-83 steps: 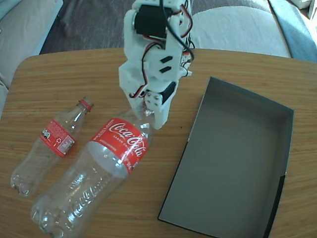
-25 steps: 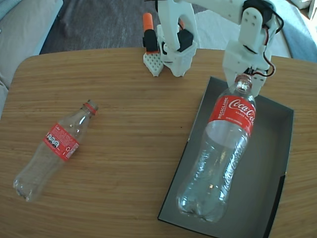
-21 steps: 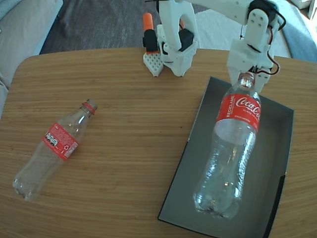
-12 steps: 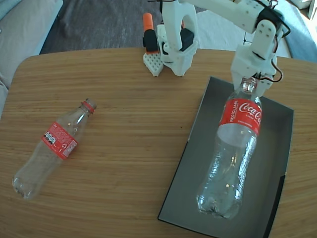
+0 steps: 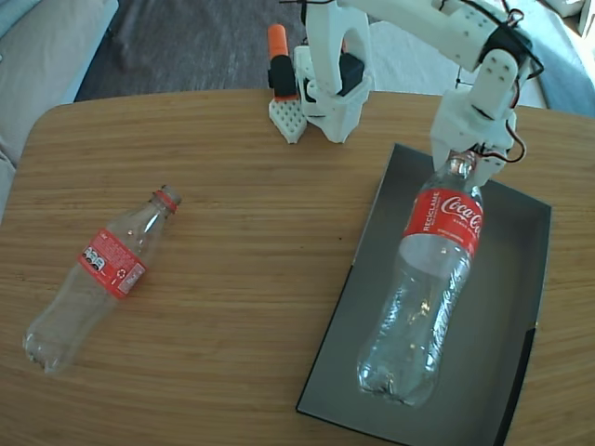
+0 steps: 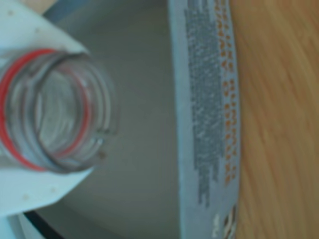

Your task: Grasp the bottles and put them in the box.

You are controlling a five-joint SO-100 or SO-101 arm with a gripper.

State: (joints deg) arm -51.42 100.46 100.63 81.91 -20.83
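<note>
Inside the shallow dark grey cardboard box (image 5: 507, 279), the white jaws (image 5: 471, 160) were clamped on the big clear red-labelled Coca-Cola bottle's (image 5: 429, 279) neck.

A wooden table (image 5: 242, 279) with rounded corners and a light grain carries everything here. Taking the box (image 5: 513, 372) as the landmark: this shallow dark grey box lies on the table's right part in the fixed view, its long side slanted. Well to the left of the box, a small clear bottle (image 5: 98, 279) with a red label lies on its side on the bare wood, its neck pointing up and towards the box. Beyond the box's far left corner, the white arm base (image 5: 330, 88) stands at the table's back edge, with an orange-and-white part (image 5: 282, 88) just beside it.
</note>
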